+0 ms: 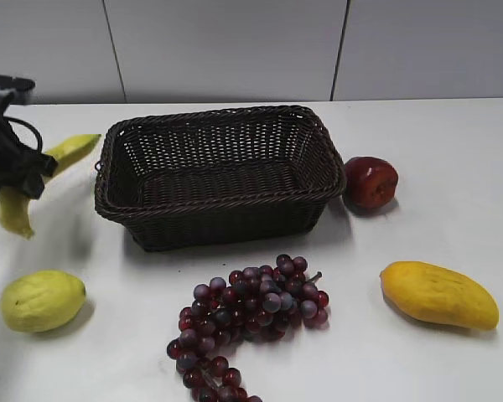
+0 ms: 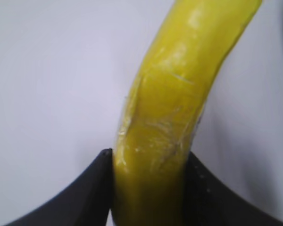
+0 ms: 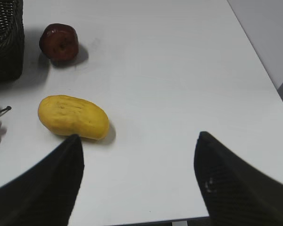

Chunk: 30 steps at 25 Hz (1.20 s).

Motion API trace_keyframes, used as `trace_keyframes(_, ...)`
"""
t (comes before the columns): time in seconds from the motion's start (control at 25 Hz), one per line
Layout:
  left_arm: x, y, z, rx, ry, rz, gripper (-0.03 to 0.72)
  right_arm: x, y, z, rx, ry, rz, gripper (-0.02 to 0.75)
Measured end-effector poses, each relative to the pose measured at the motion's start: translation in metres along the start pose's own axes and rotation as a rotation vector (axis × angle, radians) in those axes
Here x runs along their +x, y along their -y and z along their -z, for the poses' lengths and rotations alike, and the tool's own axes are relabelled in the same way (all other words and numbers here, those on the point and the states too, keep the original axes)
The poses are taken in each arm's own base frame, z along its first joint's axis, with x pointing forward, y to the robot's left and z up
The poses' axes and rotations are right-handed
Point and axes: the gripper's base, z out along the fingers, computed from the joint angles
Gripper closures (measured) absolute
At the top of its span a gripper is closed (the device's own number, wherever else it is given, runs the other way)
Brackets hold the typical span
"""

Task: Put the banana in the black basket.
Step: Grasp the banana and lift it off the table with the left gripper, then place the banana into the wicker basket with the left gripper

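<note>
Nearest the camera, in front of the black basket (image 1: 218, 172), lie the grapes (image 1: 247, 314), with the lemon (image 1: 40, 300) to its front left and the mango (image 1: 438, 293) to its front right. Just left of the basket, the left gripper (image 1: 21, 172) is clamped across the banana (image 1: 46, 172), apparently lifted off the table (image 1: 436, 167), probably to clear the rim. The apple (image 1: 370, 181) sits just beside the basket's right end. The right gripper (image 3: 137, 174) hangs released and empty, wide of the basket's right side.

- Left gripper (image 2: 148, 188): fingers are clamped against both sides of the banana (image 2: 179, 108).
- Right gripper (image 3: 139, 181): fingers are spread wide, nothing between them.
</note>
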Motion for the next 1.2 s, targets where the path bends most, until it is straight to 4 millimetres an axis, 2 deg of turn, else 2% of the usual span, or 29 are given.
trace_keyframes(0.28, -0.041, -0.005, 0.086, -0.063, 0.244, -0.009, 0.377, 0.0, 0.0, 0.0, 0.0, 0.001, 0.0, 0.154)
trace_keyframes(0.4, -0.058, 0.006, 0.115, -0.065, 0.349, -0.04, 0.377, 0.0, 0.0, 0.0, 0.0, 0.001, 0.0, 0.154)
trace_keyframes(0.48, -0.068, 0.019, 0.126, -0.053, 0.395, -0.072, 0.377, 0.0, 0.0, 0.0, 0.0, 0.001, 0.0, 0.154)
trace_keyframes(0.76, -0.081, 0.087, 0.137, 0.023, 0.529, -0.228, 0.377, 0.0, 0.0, 0.0, 0.0, 0.001, 0.0, 0.154)
trace_keyframes(0.84, -0.085, 0.107, 0.135, 0.032, 0.568, -0.287, 0.377, 0.0, 0.0, 0.0, 0.0, 0.001, 0.0, 0.154)
trace_keyframes(0.96, -0.087, 0.131, 0.122, 0.016, 0.576, -0.396, 0.377, 0.0, 0.0, 0.0, 0.0, 0.001, 0.0, 0.154)
trace_keyframes(1.2, -0.084, 0.168, 0.079, -0.01, 0.492, -0.585, 0.377, 0.0, 0.0, 0.0, 0.0, 0.0, 0.0, 0.154)
